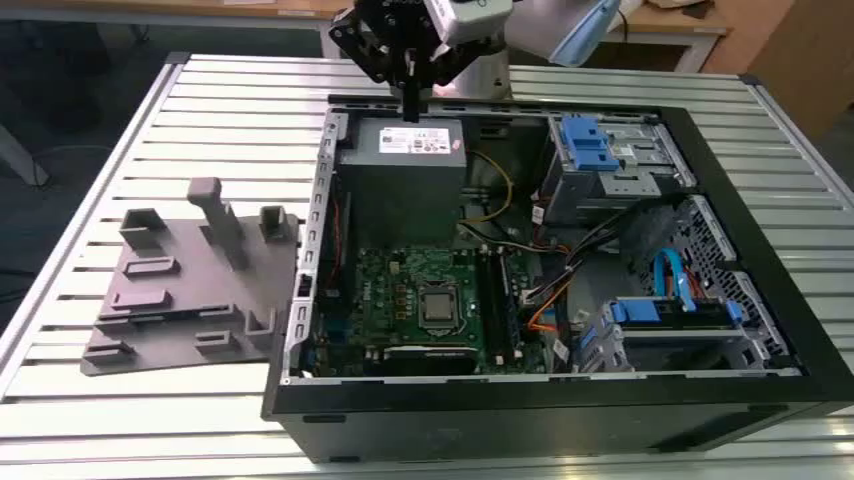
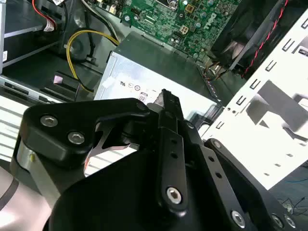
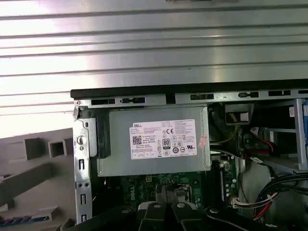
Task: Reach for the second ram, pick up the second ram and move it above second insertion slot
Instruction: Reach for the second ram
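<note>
My gripper (image 1: 414, 112) hangs above the far end of the open computer case (image 1: 302, 300), over the grey power supply (image 1: 403, 150), with its fingers (image 2: 167, 108) together and nothing between them. The power supply's label (image 3: 163, 140) is in the first wrist view, and the gripper's black fingertips (image 3: 166, 211) are close together there too. A thin bluish strip (image 3: 21, 221) lies on the grey fixture (image 1: 187, 300); it looks like the second ram, but I cannot be sure. The memory slots (image 1: 497, 300) run beside the CPU socket (image 1: 437, 305) on the green motherboard.
The grey fixture with upright posts (image 1: 214, 215) stands on the slatted table (image 1: 160, 120), on the exterior view's left of the case. Inside the case are blue drive brackets (image 1: 587, 140), a yellow cable (image 2: 79, 41) and loose wiring (image 1: 561, 290).
</note>
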Tool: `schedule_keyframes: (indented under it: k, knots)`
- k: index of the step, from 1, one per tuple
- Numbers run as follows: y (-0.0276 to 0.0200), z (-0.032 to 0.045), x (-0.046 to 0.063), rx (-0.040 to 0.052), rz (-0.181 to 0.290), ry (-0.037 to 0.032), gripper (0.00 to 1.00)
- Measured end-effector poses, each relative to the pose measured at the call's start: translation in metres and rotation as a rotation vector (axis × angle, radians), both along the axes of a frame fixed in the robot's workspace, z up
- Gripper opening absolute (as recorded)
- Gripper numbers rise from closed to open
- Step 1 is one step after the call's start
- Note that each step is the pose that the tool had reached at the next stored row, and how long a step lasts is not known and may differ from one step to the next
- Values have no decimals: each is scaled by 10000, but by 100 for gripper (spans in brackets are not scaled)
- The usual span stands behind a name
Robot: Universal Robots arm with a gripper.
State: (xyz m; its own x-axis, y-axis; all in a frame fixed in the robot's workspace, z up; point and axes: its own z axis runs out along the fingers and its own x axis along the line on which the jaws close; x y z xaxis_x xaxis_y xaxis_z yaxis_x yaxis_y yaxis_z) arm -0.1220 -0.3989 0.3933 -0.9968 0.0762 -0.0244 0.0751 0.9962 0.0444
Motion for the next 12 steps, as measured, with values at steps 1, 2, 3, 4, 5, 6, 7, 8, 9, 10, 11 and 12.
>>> schedule_keyframes:
  k: [1,2,3,4,5,6,7,8,9,10,11,12]
  knots:
    - [0,0,0,0,0,0,7]
    - [0,0,0,0,0,0,7]
    - [0,0,0,0,0,0,7]
    - [0,0,-1,0,0,0,7]
    - [0,0,-6,0,-1,0,7]
    - [0,0,-21,0,-1,0,7]
    - [0,0,-44,0,0,0,7]
    - [0,0,-73,0,1,0,7]
    - [0,0,-116,0,1,-1,7]
    - [0,0,-162,0,-1,-3,7]
    - [0,0,-206,-1,0,-5,7]
    - [0,-1,-255,0,2,-10,7]
